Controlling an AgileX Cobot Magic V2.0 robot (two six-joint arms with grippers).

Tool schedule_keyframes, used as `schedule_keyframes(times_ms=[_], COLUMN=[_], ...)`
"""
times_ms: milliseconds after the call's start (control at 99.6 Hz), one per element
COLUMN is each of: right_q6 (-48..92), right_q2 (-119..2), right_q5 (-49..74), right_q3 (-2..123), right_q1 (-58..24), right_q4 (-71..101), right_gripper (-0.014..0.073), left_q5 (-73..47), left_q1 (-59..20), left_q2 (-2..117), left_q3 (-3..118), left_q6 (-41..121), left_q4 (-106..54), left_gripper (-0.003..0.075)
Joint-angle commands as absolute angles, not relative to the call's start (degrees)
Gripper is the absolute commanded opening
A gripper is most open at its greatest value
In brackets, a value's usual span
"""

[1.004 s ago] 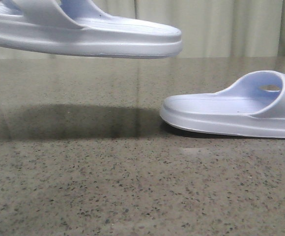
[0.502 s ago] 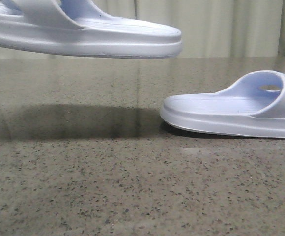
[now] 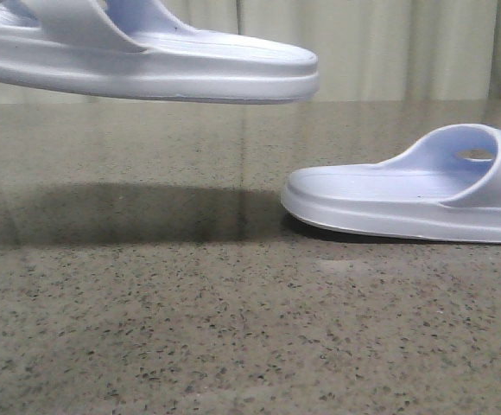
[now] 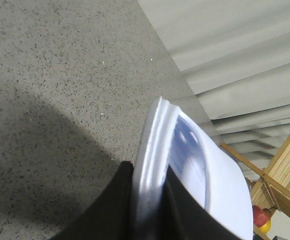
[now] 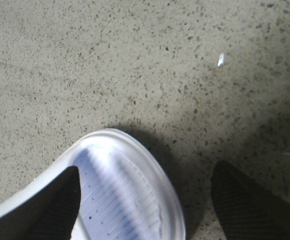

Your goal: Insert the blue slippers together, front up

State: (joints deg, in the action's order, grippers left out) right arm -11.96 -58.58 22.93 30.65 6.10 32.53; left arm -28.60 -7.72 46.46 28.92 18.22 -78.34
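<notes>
From the front, there are two blue slippers. One slipper (image 3: 147,60) hangs in the air over the left part of the counter (image 3: 233,328). It does not touch the counter, and a dark shadow lies on the stone under it. Its rounded end points to the right, and its wide strap is at the left edge of the view. The other slipper (image 3: 406,194) lies flat on the counter near the right edge, sole down. Its rounded end points to the left, and its strap is on the right with one hole showing in its side. The two slippers are apart, one higher than the other. No gripper shows in this view. Pale curtains (image 3: 389,47) hang behind the counter.

In the left wrist view, one slipper (image 4: 195,170) shows, seen from its edge. The left gripper (image 4: 150,205) has two dark fingers (image 4: 110,210), and they pinch the thick sole between them, one on each side. The speckled counter lies behind, with a big shadow on it. One wooden frame (image 4: 280,175) and a small red and yellow thing (image 4: 260,217) show past the counter.

In the right wrist view, one slipper (image 5: 130,200) shows, its rounded end with a ribbed bed lying on the counter. The right gripper (image 5: 150,200) has two dark fingers (image 5: 245,205), and they are spread wide. One is over the slipper and the other is off to its side above bare stone. They hold nothing.
</notes>
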Motion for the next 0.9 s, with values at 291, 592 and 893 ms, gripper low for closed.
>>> schedule_keyframes(times_ms=[291, 592, 893], right_q6=[-11.7, -11.7, -11.03], right_q2=[-60.24, -62.23, -62.23], right_q5=[19.11, 19.11, 19.43], right_q3=[32.0, 32.0, 32.0], right_q1=[6.43, 6.32, 4.09], right_q4=[34.89, 36.92, 37.52], right_gripper=[0.0476, 0.0475, 0.0475], left_q5=[-28.29, -28.08, -27.18], left_q1=[-8.2, -8.2, -8.2], left_q2=[46.1, 46.1, 46.1], left_q3=[30.94, 30.94, 30.94], left_q6=[18.3, 18.3, 18.3], left_q4=[-80.29, -80.17, -80.17], left_gripper=[0.0016, 0.0016, 0.0016])
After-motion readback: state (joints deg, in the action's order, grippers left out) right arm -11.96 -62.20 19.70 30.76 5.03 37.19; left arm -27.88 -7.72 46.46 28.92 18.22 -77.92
